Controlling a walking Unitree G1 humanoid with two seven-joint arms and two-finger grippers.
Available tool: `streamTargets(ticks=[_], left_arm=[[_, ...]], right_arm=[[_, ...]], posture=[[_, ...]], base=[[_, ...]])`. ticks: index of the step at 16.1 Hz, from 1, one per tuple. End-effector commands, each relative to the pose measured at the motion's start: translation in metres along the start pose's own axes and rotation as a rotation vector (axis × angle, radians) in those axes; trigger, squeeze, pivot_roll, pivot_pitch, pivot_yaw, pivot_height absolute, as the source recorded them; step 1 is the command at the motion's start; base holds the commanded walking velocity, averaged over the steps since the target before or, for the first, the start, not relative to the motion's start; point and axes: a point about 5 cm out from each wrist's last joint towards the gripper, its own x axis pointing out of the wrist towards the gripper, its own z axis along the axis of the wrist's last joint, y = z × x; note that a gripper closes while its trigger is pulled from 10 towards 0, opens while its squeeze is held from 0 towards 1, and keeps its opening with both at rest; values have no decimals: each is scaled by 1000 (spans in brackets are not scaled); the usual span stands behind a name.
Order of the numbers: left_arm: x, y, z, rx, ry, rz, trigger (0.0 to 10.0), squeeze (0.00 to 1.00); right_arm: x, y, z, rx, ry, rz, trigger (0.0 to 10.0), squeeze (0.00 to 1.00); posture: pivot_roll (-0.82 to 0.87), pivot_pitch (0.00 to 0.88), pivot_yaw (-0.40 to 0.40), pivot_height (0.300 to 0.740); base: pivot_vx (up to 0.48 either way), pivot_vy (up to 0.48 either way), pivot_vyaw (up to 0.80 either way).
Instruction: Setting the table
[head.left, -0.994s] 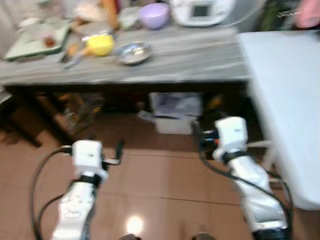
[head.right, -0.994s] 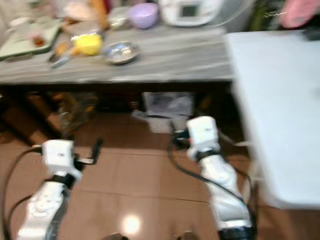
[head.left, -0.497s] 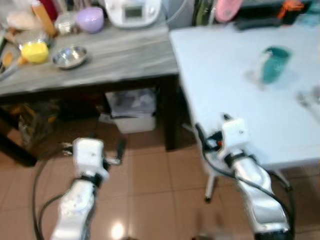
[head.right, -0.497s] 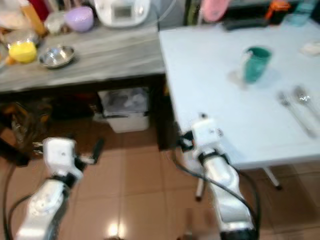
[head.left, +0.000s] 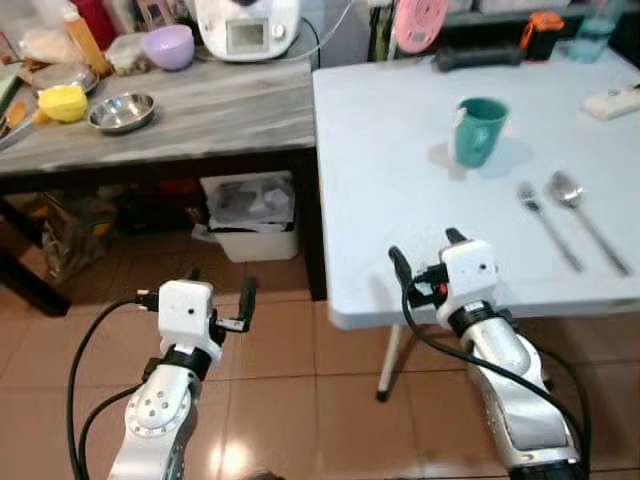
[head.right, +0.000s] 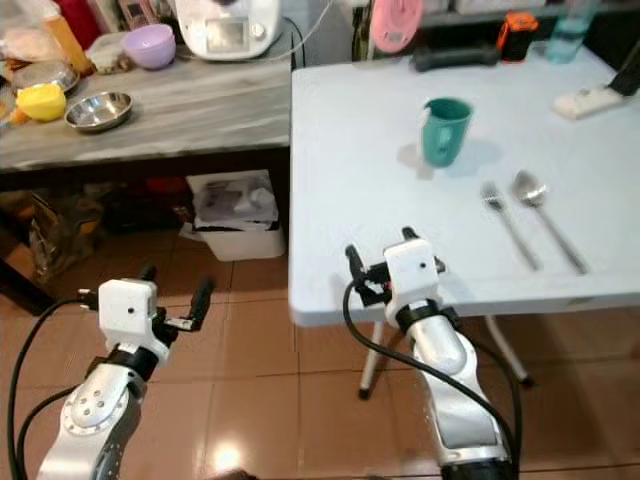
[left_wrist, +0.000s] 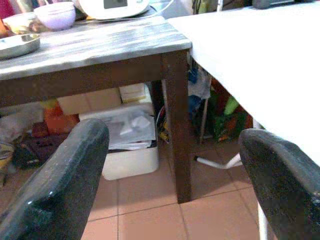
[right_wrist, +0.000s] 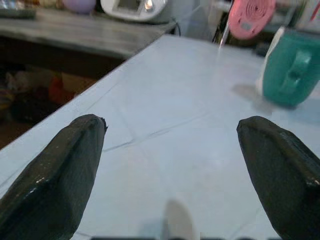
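A teal mug (head.left: 479, 130) stands upright on the white table (head.left: 380, 170), a little way in from the middle, its handle turned toward the robot. To its right a fork (head.left: 546, 224) and a spoon (head.left: 585, 215) lie side by side on the tabletop, close but apart, handles pointing toward the near edge. Along the far edge of the table sit a dark roll-shaped thing (head.left: 478, 57), a small black and orange item (head.left: 541, 35), a clear bottle (head.left: 589, 40) and a white block (head.left: 612, 102) at the far right. A pink fan (head.left: 421, 22) stands behind the table.

The right gripper (head.left: 425, 255) hovers just over the near edge of the table, its fingers spread wide with nothing between them; in the right wrist view the two black fingers (right_wrist: 65, 175) frame the bare tabletop with the mug (right_wrist: 292, 67) ahead. The left gripper (head.left: 215, 290) hangs high over the tiled floor (head.left: 270, 400), off the table's near left corner, fingers also spread wide and empty; its wrist view looks between them at the leg of a grey wooden counter (left_wrist: 95, 45).

That counter (head.left: 190, 115) butts against the left side of the table and carries a steel bowl (head.left: 121, 111), a yellow bowl (head.left: 62, 102), a purple bowl (head.left: 167, 45) and a white appliance (head.left: 246, 25). Under it sits a white bin (head.left: 252, 225)
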Motion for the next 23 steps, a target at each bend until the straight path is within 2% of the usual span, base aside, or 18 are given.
streamTargets(ticks=[1,17,23], left_arm=[[-4,10,-3,12,22,30,10000,0],[-3,5,-3,9,28,9,10000,0],[0,3,-2,-12,7,26,10000,0]], right_arm=[[1,9,4,6,-14,33,10000,0],[0,3,4,5,-13,-14,10000,0],[4,2,6,1,-22,-18,10000,0]], posture=[[-132,147,107,740],[-135,159,110,740],[-139,154,100,740]], base=[[0,-349,556],[0,-378,27],[0,-44,0]])
